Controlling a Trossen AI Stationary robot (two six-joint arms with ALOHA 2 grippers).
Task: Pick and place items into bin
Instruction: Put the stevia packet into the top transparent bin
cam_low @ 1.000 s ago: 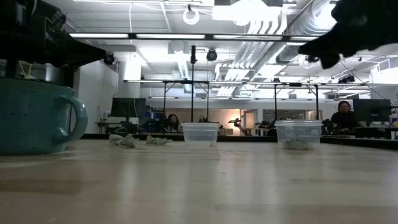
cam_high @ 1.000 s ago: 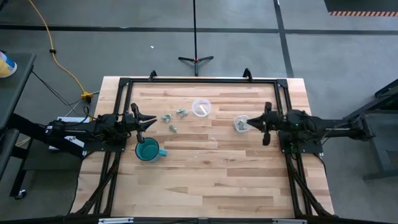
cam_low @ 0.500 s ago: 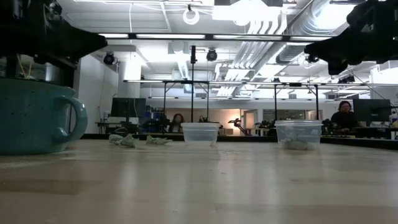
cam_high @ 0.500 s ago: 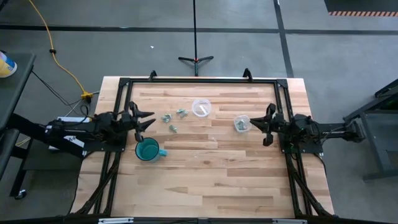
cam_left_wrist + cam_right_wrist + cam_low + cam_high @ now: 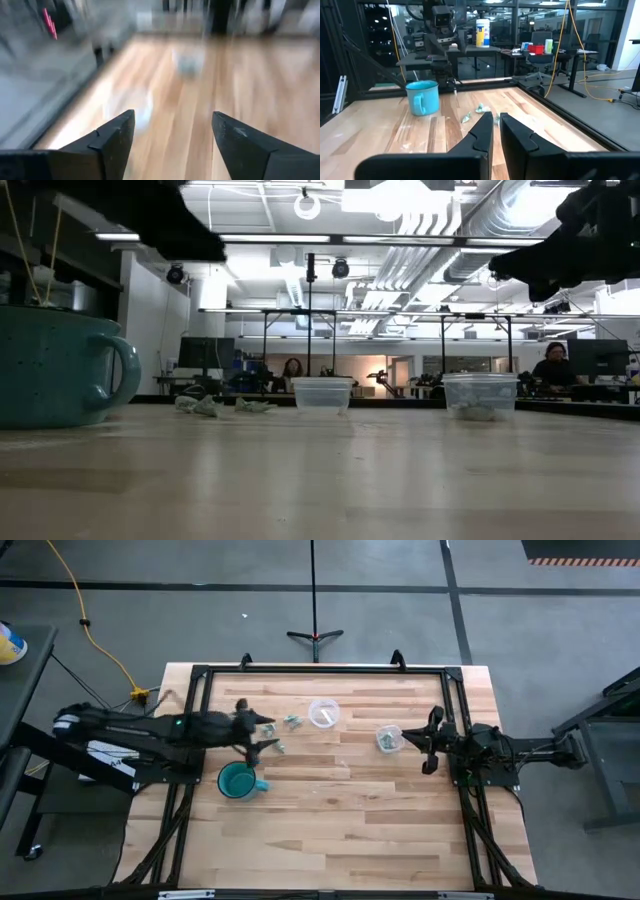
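Observation:
Several tiny pale green-grey items (image 5: 280, 735) lie loose on the wooden table left of centre; they also show in the low view (image 5: 205, 405) and the right wrist view (image 5: 481, 107). An empty clear cup (image 5: 323, 712) stands beyond them. A second clear cup (image 5: 388, 737) holds some pieces (image 5: 478, 412). My left gripper (image 5: 264, 733) is open and empty, above the loose items. My right gripper (image 5: 424, 740) is shut and empty, just right of the second cup.
A teal mug (image 5: 238, 781) stands on the table near my left arm, handle toward the right; it fills the left of the low view (image 5: 55, 370). A black frame (image 5: 320, 668) runs round the table edges. Bare wood lies toward the near edge.
My left gripper has swung from beside the mug toward the table's right, out over the loose items, opening wider. My right gripper has drawn back a little from the second cup toward the table's right edge.

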